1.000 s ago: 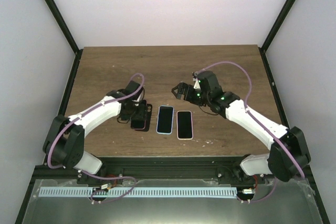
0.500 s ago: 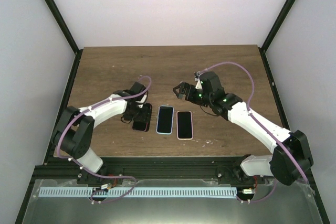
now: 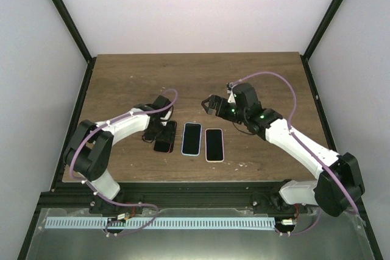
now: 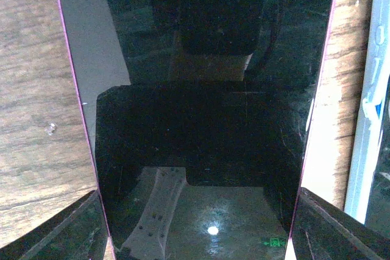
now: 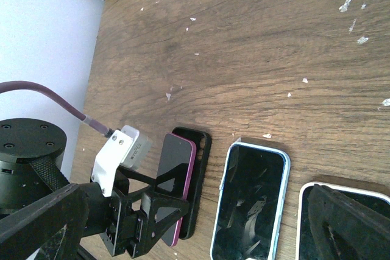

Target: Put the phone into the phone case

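Observation:
The phone (image 4: 201,89) is a dark slab with a magenta edge. My left gripper (image 4: 195,226) is shut on it across its long sides, one finger (image 4: 61,229) at each lower corner of the left wrist view. In the right wrist view the phone (image 5: 177,178) lies tilted over the black phone case (image 5: 204,150), whose right rim shows beside it. From above, phone (image 3: 163,138) and phone case (image 3: 172,127) sit left of centre. My right gripper (image 3: 209,105) hovers open above the table, farther back and to the right, with nothing in it.
A phone in a light blue case (image 3: 191,139) lies right of the black case, and a phone in a white case (image 3: 214,144) lies beside that. The blue case's edge (image 4: 368,120) is close to the held phone. Bare wooden table (image 3: 195,77) lies behind.
My left arm has swung its elbow in and lowered the phone slightly, over the black case. The right arm has barely moved.

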You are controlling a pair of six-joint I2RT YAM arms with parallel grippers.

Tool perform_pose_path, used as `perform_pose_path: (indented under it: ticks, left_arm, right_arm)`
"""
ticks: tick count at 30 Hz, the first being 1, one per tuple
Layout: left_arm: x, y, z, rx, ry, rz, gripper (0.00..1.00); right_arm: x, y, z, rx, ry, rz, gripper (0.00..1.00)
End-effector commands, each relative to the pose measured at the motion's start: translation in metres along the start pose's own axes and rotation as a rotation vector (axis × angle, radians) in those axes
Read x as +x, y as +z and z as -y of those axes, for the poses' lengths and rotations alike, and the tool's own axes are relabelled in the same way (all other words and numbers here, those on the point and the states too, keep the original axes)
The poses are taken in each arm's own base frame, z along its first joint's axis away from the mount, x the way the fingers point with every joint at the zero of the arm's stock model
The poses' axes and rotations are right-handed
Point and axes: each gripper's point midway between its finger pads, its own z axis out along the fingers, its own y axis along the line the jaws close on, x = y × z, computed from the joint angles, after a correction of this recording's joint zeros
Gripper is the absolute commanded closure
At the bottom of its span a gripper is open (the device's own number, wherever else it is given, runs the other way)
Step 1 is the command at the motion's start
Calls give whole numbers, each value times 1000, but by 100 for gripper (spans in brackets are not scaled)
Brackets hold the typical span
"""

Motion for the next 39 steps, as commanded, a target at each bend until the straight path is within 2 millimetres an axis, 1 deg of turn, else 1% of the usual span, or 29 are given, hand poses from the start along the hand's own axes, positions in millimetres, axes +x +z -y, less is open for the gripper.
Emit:
perform_pose_path:
  ticks: [1, 7, 10, 12, 16, 24, 25, 26, 27, 29, 32, 36, 39]
  left_arm:
    - [-16, -6, 5, -8, -2, 39, 35]
    - [-18, -3, 2, -29, -16, 27, 34]
    - [-18, 0, 0, -43, -22, 21, 33]
    - [-17, 1, -1, -48, -27, 17, 31]
    - [-17, 1, 0, -47, -32, 17, 23]
    - [-16, 0, -2, -57, -38, 6, 14]
    - [-17, 0, -1, -55, -38, 7, 12]
    - [-17, 0, -1, -55, -39, 7, 8]
    - [-17, -1, 0, -53, -39, 7, 6]
    - [-18, -2, 1, -45, -40, 8, 7]
    - [-21, -7, 2, -44, -58, 29, 10]
    - [-30, -18, 3, 2, -102, 78, 14]
    - [-37, -27, -2, 77, -167, 118, 19]
  right_arm:
    - [-11, -8, -3, -6, -4, 48, 0]
    - [-11, -10, -2, 0, -7, 53, 0]
    - [-12, -12, -1, 2, -9, 60, 0]
    - [-12, -13, -1, 4, -13, 63, 0]
    - [-13, -14, -1, 7, -17, 70, 0]
    - [-13, -14, 0, 11, -18, 68, 0]
    - [-13, -14, 1, 12, -18, 69, 0]
    - [-12, -14, 1, 12, -19, 70, 0]
    - [-12, -15, 1, 11, -20, 72, 0]
    - [-12, -15, 1, 12, -23, 72, 0]
    - [-12, -15, 1, 11, -27, 69, 0]
    - [-1, -13, -6, -55, -25, 29, 0]
    - [9, -7, -4, -75, 7, -4, 0]
